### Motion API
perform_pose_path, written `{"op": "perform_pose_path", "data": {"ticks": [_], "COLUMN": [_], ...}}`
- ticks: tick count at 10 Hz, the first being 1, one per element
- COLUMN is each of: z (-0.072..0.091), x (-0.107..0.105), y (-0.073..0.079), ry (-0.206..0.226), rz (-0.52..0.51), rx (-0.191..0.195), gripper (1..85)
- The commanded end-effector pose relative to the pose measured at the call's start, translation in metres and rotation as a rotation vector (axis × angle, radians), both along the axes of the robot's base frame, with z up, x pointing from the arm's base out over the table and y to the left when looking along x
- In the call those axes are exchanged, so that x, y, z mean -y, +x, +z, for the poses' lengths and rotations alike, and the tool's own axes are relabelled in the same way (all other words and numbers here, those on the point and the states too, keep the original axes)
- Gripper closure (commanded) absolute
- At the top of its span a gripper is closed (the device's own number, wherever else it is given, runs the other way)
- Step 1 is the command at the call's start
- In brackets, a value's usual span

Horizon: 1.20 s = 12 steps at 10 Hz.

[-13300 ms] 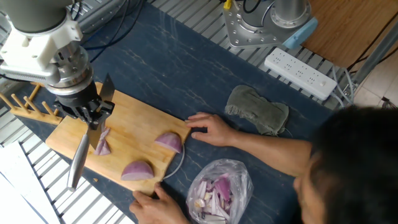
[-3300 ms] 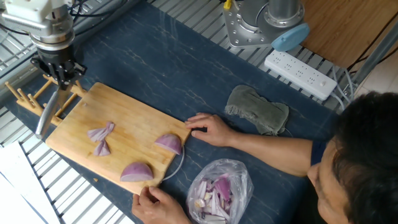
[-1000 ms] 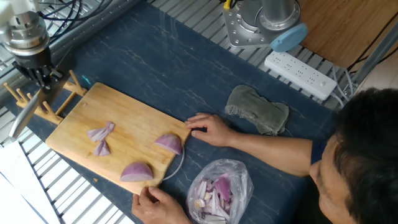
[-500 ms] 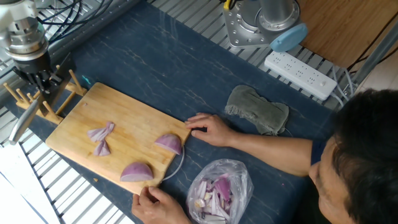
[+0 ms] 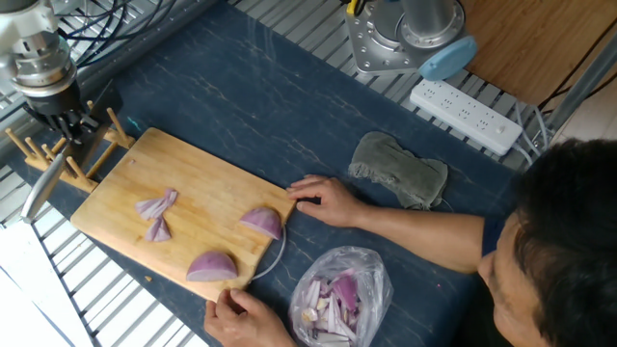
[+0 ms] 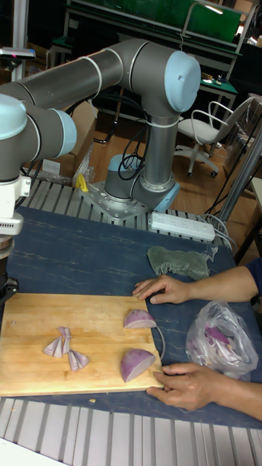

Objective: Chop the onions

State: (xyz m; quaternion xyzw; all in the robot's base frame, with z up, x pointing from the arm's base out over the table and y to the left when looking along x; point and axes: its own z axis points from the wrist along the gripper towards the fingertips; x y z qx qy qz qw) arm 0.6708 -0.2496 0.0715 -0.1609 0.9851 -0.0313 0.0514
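Two larger onion wedges (image 5: 261,221) (image 5: 212,265) lie on the right part of the wooden cutting board (image 5: 198,178). Two thin slivers (image 5: 158,203) (image 5: 159,229) lie near its middle. The tall fixed view shows the same wedges (image 6: 138,318) (image 6: 137,362) and slivers (image 6: 58,342). My gripper (image 5: 60,130) is off the board's far left corner, shut on a knife whose handle (image 5: 41,185) hangs down to the left. It is well away from the onions.
A person's hands (image 5: 323,200) (image 5: 241,313) hold the board's right end. A wooden peg rack (image 5: 72,164) stands under the gripper. A clear bag of onion scraps (image 5: 337,294), a grey cloth (image 5: 397,169), a power strip (image 5: 468,111) and the arm's base (image 5: 405,39) sit to the right.
The gripper with the knife has left the board and gone to the far left by the rack. One wedge now lies cut into slivers. In the last second it only drifted slightly right.
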Motion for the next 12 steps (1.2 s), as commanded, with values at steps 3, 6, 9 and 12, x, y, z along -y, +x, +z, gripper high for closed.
{"op": "perform_pose_path", "data": {"ticks": [3,6,9,12], "z": [-0.0029,-0.0037,-0.0052,-0.007], "x": [-0.0011,-0.0038,-0.0094,-0.0073], "y": [0.0,0.0023,0.0003,-0.004], "ry": [0.013,0.028,0.054,0.057], "rz": [0.007,0.022,0.051,0.078], "rx": [-0.008,0.001,-0.004,-0.015], "gripper": [72.3,64.7,49.3,39.3]}}
